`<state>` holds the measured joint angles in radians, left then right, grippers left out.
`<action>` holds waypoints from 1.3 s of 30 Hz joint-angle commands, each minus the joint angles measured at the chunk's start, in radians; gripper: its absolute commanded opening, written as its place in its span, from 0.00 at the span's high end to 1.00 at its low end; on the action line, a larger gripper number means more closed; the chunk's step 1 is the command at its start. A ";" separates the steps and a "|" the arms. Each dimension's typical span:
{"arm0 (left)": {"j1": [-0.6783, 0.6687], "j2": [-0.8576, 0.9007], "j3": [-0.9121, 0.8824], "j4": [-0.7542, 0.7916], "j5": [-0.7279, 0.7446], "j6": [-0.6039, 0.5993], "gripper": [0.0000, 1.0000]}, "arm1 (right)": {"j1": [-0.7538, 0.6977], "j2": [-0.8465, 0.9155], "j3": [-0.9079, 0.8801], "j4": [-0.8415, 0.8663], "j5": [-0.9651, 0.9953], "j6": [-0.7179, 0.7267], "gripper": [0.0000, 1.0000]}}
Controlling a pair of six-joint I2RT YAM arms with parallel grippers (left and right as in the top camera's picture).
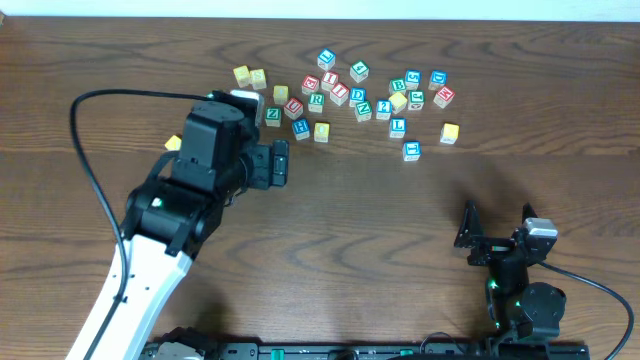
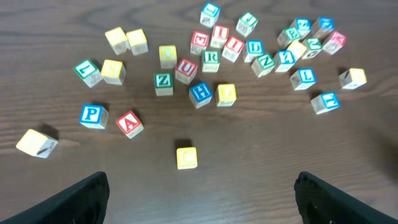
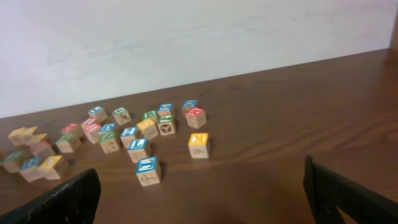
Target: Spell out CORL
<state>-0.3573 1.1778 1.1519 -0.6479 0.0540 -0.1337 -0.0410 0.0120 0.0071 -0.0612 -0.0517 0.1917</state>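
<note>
Lettered wooden blocks lie scattered at the back of the table. In the left wrist view a yellow C block (image 2: 186, 158) sits alone, nearest to my jaws. Behind it are a yellow O (image 2: 226, 94), a green R (image 2: 211, 60) and a blue L (image 2: 305, 78). The overhead view also shows the O (image 1: 321, 131), R (image 1: 316, 100) and L (image 1: 397, 127); the C is hidden there by my left arm. My left gripper (image 2: 202, 183) is open and empty, high above the table, well away from the C. My right gripper (image 1: 497, 235) is open and empty at the front right, far from the blocks.
Other blocks stand close by: blue H (image 2: 200, 94), green Z (image 2: 163, 83), red A (image 2: 129, 124), blue P (image 2: 93, 116) and a tipped yellow block (image 2: 37, 143). A blue E block (image 3: 148, 170) is the nearest one in the right wrist view. A black cable (image 1: 85, 150) loops at the left.
</note>
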 commanded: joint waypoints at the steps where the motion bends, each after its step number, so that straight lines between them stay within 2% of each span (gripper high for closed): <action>1: -0.002 -0.039 0.016 -0.016 0.013 -0.002 0.06 | -0.005 -0.005 -0.002 0.003 -0.093 0.021 0.01; 18: -0.001 -0.045 0.016 -0.084 0.012 -0.001 0.06 | -0.005 0.003 0.069 -0.119 -0.195 0.021 0.01; 39: -0.001 -0.045 0.016 -0.044 0.012 0.003 0.06 | -0.005 0.409 0.276 -0.106 -0.195 -0.014 0.01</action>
<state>-0.3573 1.1408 1.1522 -0.7010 0.0574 -0.1333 -0.0410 0.3920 0.2379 -0.1684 -0.2394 0.1928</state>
